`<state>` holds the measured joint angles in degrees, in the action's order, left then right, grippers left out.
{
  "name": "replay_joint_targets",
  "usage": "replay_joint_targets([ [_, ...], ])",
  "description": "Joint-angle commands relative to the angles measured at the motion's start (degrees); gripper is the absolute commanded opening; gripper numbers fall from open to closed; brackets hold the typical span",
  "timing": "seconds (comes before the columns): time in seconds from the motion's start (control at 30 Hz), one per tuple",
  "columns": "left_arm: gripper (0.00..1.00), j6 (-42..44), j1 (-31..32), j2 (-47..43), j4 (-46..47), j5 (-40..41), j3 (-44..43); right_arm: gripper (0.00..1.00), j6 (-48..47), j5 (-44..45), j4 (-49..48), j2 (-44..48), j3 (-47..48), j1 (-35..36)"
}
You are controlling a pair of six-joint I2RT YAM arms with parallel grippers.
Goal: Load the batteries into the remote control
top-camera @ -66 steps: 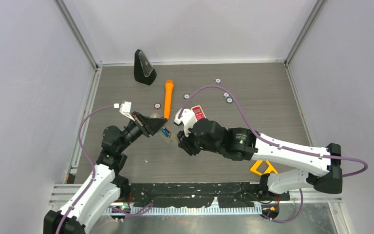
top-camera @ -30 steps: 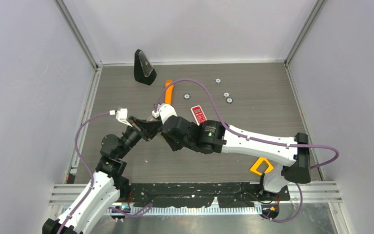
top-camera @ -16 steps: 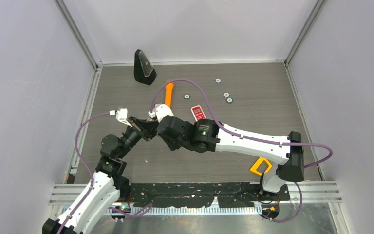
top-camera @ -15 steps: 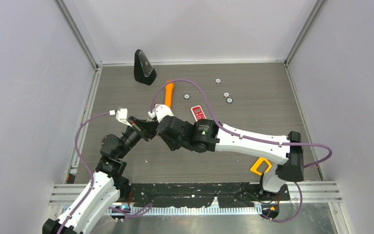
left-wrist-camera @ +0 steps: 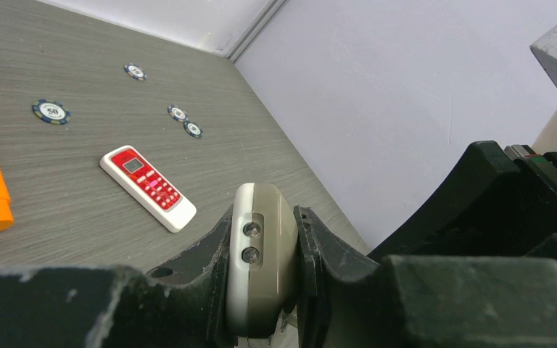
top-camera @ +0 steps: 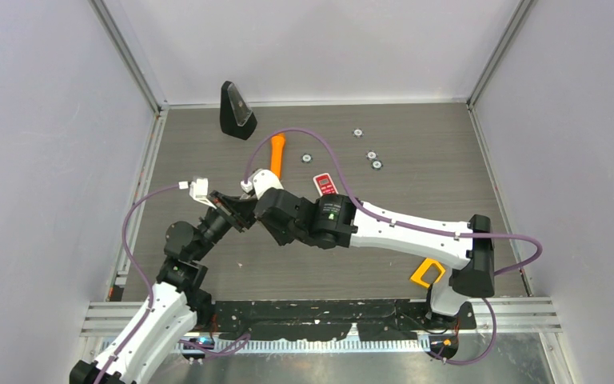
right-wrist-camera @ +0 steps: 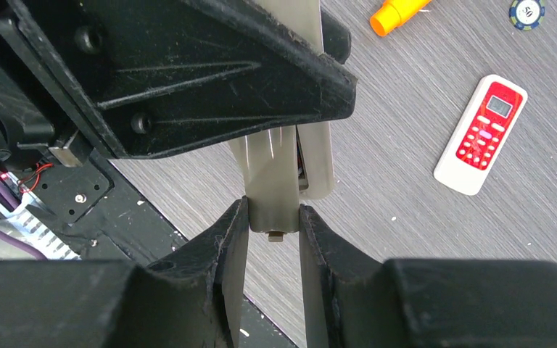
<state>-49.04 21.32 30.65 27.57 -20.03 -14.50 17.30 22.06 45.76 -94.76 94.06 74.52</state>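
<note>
My left gripper (left-wrist-camera: 262,217) is shut on the remote control (left-wrist-camera: 261,268), a grey-beige one seen end-on with two small round lenses in its tip. In the right wrist view the remote control (right-wrist-camera: 318,170) sticks out below the left gripper's black body. A flat beige cover piece (right-wrist-camera: 272,196) with a small tab lies against it. My right gripper (right-wrist-camera: 274,210) is shut on that piece's lower end. In the top view both grippers meet at the left of the table (top-camera: 244,208), and the right wrist covers the remote. The batteries are hidden.
A red-and-white remote (top-camera: 324,186) lies flat just right of the right wrist. An orange flashlight (top-camera: 276,154) lies behind the grippers, with poker chips (top-camera: 374,160) scattered at the back right. A black wedge-shaped stand (top-camera: 236,110) is at the back left, and a yellow object (top-camera: 430,274) at the front right.
The right arm has swung left, so its gripper now sits over the left gripper's tip and covers the remote and the blue battery seen earlier. Over the last second it crept slightly further left.
</note>
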Motion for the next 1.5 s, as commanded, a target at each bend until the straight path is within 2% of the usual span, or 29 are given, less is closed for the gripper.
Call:
replay_joint_targets([
  [0.0, 0.0, 0.1, 0.2, -0.9, 3.5, 0.3, -0.1, 0.27, 0.1, 1.6, -0.5, -0.6, 2.9, 0.3],
  [0.53, 0.0, -1.5, 0.2, -1.2, 2.8, -1.7, -0.3, 0.28, 0.8, 0.3, 1.0, -2.9, 5.8, -0.7],
  [0.93, 0.0, -9.4, 0.2, -2.0, 0.6, -1.1, -0.4, 0.38, 0.9, -4.7, 7.9, -6.7, 11.3, -2.3],
  [1.2, 0.0, -10.5, 0.3, -2.0, -0.5, -1.8, -1.1, 0.4, -0.5, -6.0, 10.6, -8.4, 12.9, -2.8],
  [1.47, 0.0, -11.1, 0.2, -2.2, -1.9, -0.4, -1.3, 0.47, -0.3, -6.1, 11.5, -8.4, 12.6, -2.7],
])
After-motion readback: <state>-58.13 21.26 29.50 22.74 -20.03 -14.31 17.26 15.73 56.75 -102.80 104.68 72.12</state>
